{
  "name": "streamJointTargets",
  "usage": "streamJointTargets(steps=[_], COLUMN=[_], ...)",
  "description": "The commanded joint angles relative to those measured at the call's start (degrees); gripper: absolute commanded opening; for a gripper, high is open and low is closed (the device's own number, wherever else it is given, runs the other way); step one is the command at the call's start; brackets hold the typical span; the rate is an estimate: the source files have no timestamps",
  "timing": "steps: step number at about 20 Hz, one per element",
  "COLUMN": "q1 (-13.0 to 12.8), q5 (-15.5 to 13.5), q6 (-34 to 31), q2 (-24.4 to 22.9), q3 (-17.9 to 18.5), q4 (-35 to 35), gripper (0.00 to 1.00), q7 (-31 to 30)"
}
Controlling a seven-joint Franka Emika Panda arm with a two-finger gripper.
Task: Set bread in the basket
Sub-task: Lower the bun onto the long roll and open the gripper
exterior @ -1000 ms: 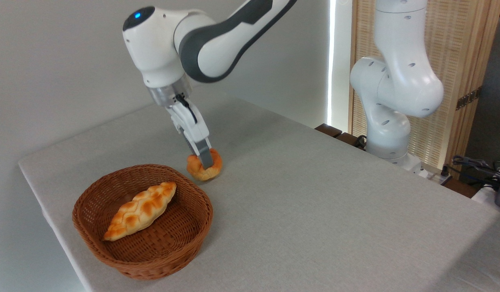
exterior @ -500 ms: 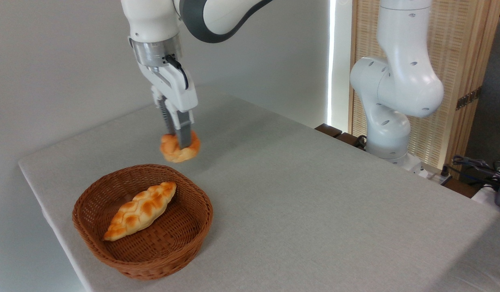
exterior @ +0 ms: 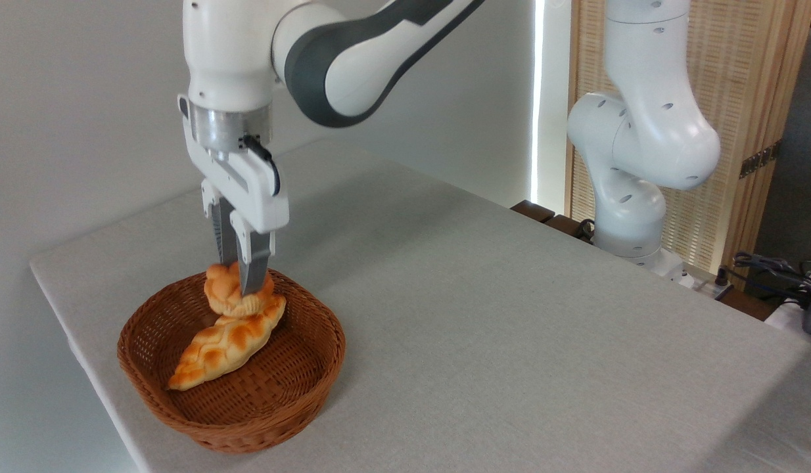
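Table (exterior: 484, 315): grey cloth top, bare apart from the basket at its near-left corner.

Arm (exterior: 353, 59): reaches in from the base at far right, wrist pointing straight down over the basket's far side.

Basket (exterior: 202, 420): brown wicker, low sides. Braided loaf (exterior: 225, 345) lies in it on a diagonal, one tip toward the near-left wall, the other toward the far-right rim.

Gripper (exterior: 238, 279): fingers pinching the bread from two sides, near finger across its front.

Bread (exterior: 227, 297): small round bun, held inside the basket's outline at the far side, right at the loaf's far tip. Can't tell if it touches the loaf or hangs just above it.

Step, as I read it: transport is done, this is placement, just short of release.

Next move calls for: spread the fingers, then lift straight up clear of the rim. If there's any gap, the drop is short. Bun would land partly on the loaf tip, so it may roll or tip, but the walls should contain it. Nudging toward the open floor to the right of the loaf first would give a flatter seat.
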Motion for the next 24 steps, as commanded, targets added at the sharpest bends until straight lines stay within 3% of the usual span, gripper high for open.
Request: streamJointTargets(steps=[1,17,24], q1=[-0.1,-0.1,0.0], q5=[1.3,0.8,1.3], q6=[1.2,0.2,-14.6], q2=[0.8,-0.8,-5.9], q3=[0.4,0.6,1.6], q4=[0.7,1.5,6.0], gripper=[1.00,1.00,1.00], q7=[-0.1,-1.7,-3.2])
